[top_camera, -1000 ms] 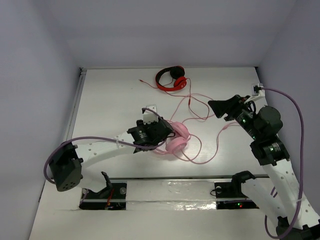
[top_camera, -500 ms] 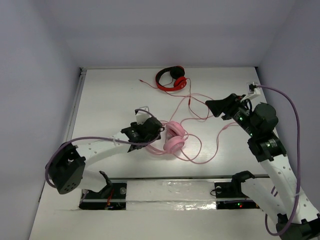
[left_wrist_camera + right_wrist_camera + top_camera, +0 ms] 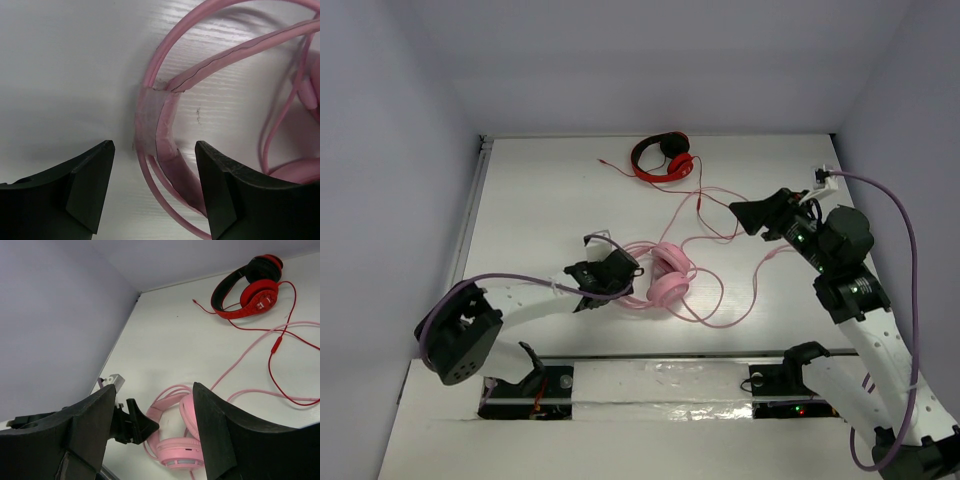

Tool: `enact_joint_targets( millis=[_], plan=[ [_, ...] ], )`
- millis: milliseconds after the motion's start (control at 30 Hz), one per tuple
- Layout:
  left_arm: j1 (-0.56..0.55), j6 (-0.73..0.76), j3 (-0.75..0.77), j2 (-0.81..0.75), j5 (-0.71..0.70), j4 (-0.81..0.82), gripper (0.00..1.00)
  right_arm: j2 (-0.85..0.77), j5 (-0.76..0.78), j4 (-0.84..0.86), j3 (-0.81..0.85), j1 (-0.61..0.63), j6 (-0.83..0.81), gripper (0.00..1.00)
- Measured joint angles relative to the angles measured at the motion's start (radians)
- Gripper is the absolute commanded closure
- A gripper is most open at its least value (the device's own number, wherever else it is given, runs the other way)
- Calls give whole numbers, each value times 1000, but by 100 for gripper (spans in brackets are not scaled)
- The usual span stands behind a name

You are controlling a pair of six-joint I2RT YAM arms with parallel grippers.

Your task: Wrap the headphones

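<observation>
The pale pink headphones (image 3: 667,277) lie flat mid-table, ear cups together on the right and headband (image 3: 161,131) curving left. Their thin pink cable (image 3: 744,297) loops to the right across the table. My left gripper (image 3: 628,273) is open just left of the headphones. In the left wrist view the headband runs between its fingers (image 3: 90,185) with a gap on each side. My right gripper (image 3: 740,213) hangs open above the table, right of the headphones, and holds nothing. From the right wrist view the pink headphones (image 3: 181,452) and the left gripper (image 3: 136,425) show below.
Red-and-black headphones (image 3: 663,158) sit at the back of the table. Their red cable (image 3: 704,205) trails toward the pink cable and crosses it. Walls close in on the left, back and right. A metal rail (image 3: 660,355) runs along the near edge.
My left gripper has drawn back left and toward the near edge, off the ear cups, to the headband. The right gripper has shifted slightly left.
</observation>
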Motion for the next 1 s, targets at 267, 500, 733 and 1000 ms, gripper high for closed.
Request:
enact_joint_targets(
  millis=[267,500,733,1000],
  plan=[
    [30,5,-28,64,19,92,44,0,-1,1,-12,0,0,31],
    [55,16,-38,93,14,182,72,0,-2,5,-15,0,3,32],
    [60,35,-43,114,14,255,100,1,-2,12,-27,0,4,32],
    [98,146,-13,15,41,152,100,24,-31,53,-27,0,3,84]
  ],
)
